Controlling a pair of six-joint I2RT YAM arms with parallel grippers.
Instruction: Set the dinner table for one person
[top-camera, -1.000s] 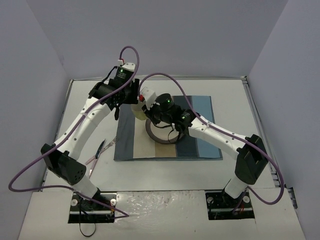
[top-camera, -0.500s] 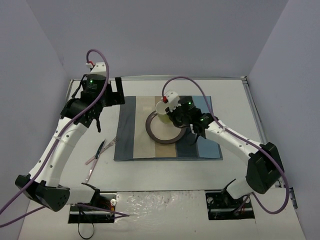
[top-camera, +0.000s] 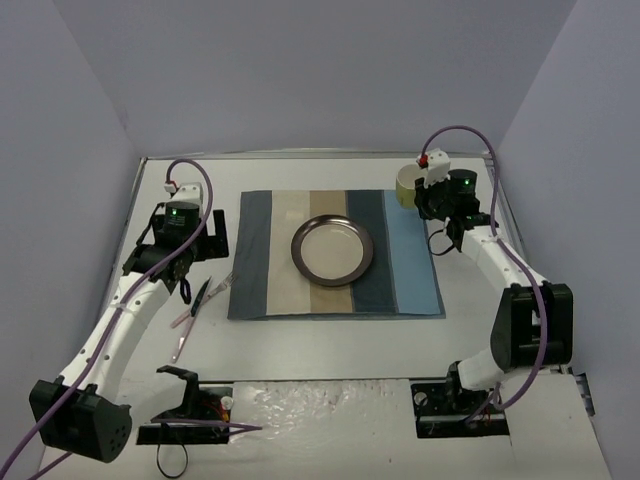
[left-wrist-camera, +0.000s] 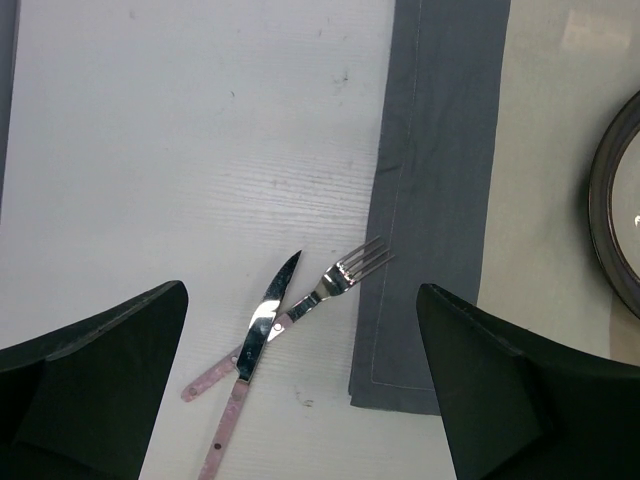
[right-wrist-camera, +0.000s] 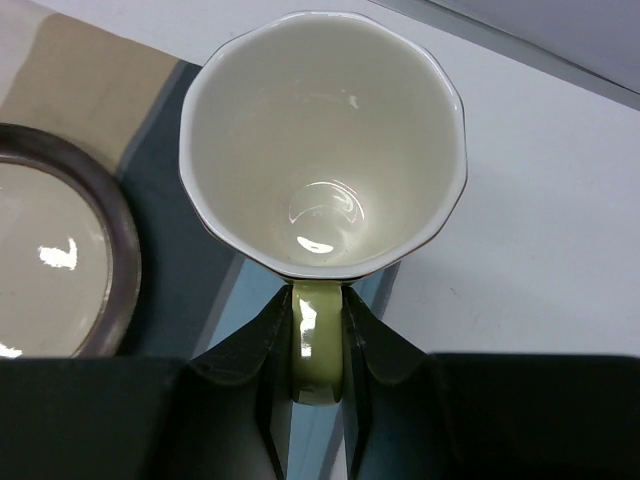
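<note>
Dinner table (top-camera: 330, 345) spreads white and flat between plain walls, with a striped placemat (top-camera: 265, 262) laid at its middle and a round plate (top-camera: 333, 249) centred on the cloth; the plate holds nothing but a sheen of light. Left of the placemat, on bare tabletop, a knife (left-wrist-camera: 262, 335) and a fork (left-wrist-camera: 345, 272) lie crossed. Both have their long axes on a slant, pink handles toward the near left and blade tip and tines toward the cloth, and the tines just overlap the placemat's edge. The left gripper (left-wrist-camera: 300, 300) hangs above them with its fingers spread wide and nothing between them. The cutlery sits below the gap, so this arm is plainly the nearer one for picking up either piece, and the crossing probably means the knife, lying on top, is the easier first take. At the placemat's far right corner the right gripper (right-wrist-camera: 318, 345) has its fingers closed on the handle of a pale yellow mug (right-wrist-camera: 320, 150). The mug is upright, mouth up and empty inside. Its body is partly over the blue stripe and partly over bare table; whether its base touches down cannot be told.
</note>
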